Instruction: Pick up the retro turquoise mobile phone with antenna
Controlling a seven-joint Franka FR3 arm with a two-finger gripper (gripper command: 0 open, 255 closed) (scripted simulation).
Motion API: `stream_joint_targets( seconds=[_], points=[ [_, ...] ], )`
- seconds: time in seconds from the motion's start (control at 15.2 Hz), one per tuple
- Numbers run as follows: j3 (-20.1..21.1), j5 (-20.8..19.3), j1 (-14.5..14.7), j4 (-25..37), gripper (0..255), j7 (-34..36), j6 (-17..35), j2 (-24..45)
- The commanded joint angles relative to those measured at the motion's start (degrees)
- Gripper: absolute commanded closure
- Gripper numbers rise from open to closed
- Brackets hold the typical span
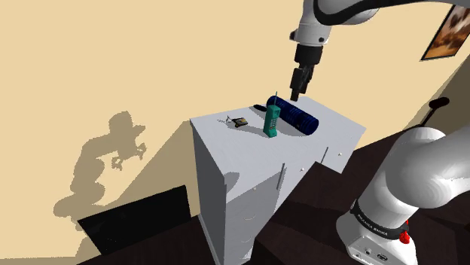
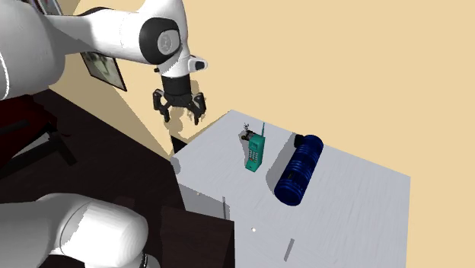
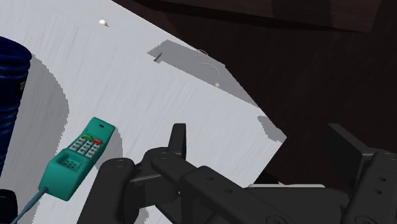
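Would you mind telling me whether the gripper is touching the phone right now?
Apart. The second exterior view shows the open gripper in the air, with a clear gap to the phone.

Support: pale grey-white cabinet (image 1: 248, 149), flat top, slim bar handles and small round knobs on its front face. Three items are on the top, grouped toward the wall side.

1. Turquoise phone (image 2: 256, 152): stands upright, keypad facing the front, thin antenna at one end. It sits between the other two items.
2. Dark blue ribbed cylinder (image 2: 299, 169): on its side, just beside the phone. The second exterior view shows a narrow gap between them.
3. Small dark object (image 1: 239, 122): near the phone, with a thin wiry piece attached; too small to identify.

The front half of the top is bare.
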Motion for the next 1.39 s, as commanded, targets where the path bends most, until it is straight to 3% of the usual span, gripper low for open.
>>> stream_joint_targets(
  seconds=[0.0, 0.66, 1.32],
  points=[
    [-1.7, -0.7, -0.5, 0.3, 0, -1.9, 3.4, 3.3],
    [-9.8, -0.4, -2.0, 5.5, 0, -12.1, 17.4, 21.2],
    [-14.7, 8.2, -4.4, 18.3, 0, -24.8, 25.9, 42.7]
  ],
)
